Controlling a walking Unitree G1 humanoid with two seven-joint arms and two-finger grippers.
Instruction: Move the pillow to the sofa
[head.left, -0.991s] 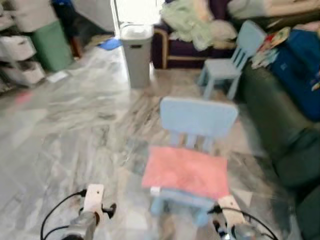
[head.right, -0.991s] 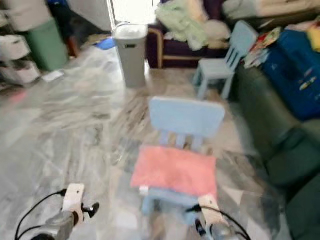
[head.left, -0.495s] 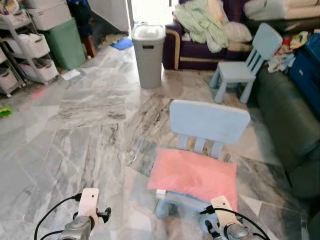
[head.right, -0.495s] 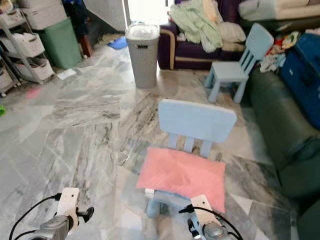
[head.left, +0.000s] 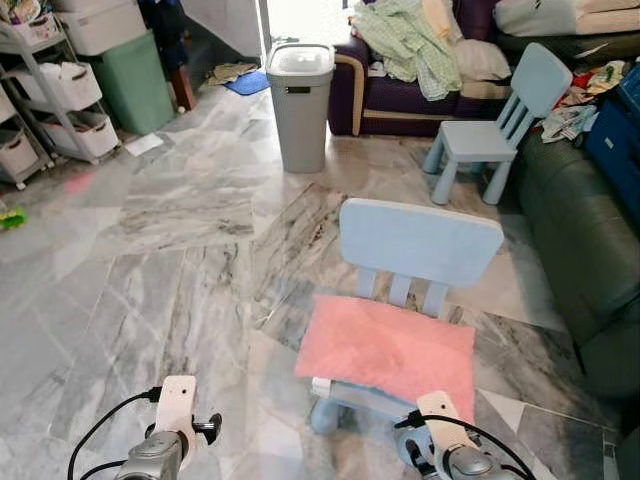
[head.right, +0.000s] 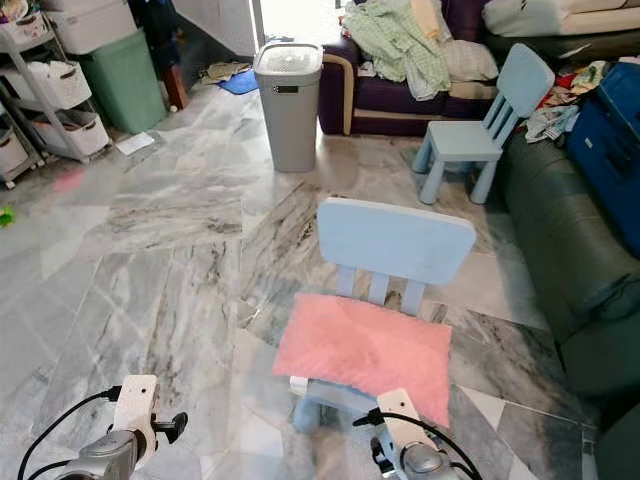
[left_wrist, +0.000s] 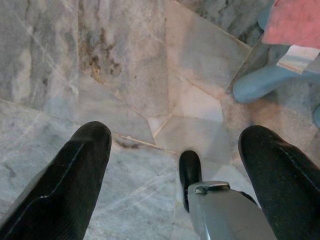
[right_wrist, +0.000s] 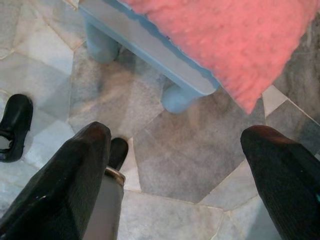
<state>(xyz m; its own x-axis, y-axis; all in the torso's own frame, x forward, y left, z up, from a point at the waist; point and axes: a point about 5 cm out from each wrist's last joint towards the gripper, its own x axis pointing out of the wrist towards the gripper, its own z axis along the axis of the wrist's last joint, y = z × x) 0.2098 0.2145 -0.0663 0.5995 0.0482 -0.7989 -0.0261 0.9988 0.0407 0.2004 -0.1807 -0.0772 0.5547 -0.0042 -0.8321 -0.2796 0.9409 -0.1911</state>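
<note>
— Where were the arms?
— Both hung low in front of the body, wrists forward.
— And the fingers?
— The left gripper (left_wrist: 172, 150) was spread wide, pointing down. The right gripper (right_wrist: 175, 145) was spread just as wide, holding nothing.

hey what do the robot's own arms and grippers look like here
Both arms are silver metal tubes, each carrying a small white block with black knobs near the wrist and a looping black cable. The left gripper and right gripper each have two long black fingers with rounded, matte tips.
</note>
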